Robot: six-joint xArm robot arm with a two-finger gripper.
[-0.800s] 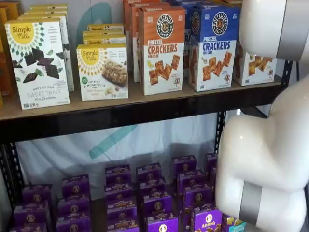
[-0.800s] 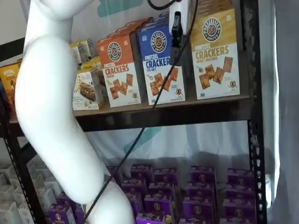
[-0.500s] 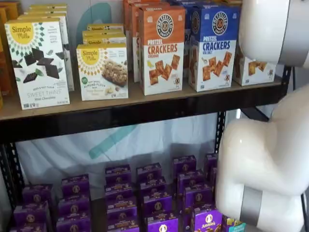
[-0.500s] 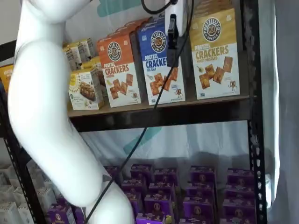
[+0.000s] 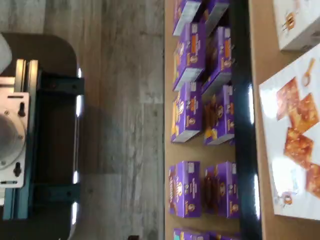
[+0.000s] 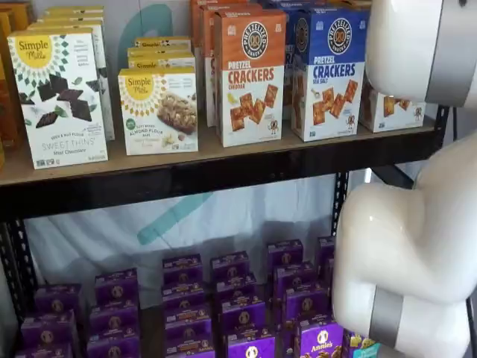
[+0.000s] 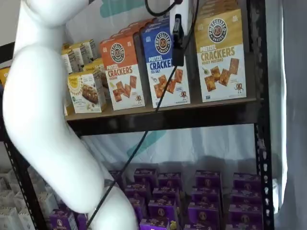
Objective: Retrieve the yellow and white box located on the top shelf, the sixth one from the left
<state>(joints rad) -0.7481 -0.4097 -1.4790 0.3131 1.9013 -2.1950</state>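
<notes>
Pincer [image 7: 178, 40] open; fronting top shelf [image 7: 192, 115]

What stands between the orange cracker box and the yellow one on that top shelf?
The blue Pretzel Crackers box stands between the orange box and the yellow and white box; a black finger hangs before it in a shelf view.

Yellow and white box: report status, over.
Pincer open, empty, hanging before the blue-topped carton. Yellow and white box upright on the top shelf, untouched. Its front is clear.
</notes>
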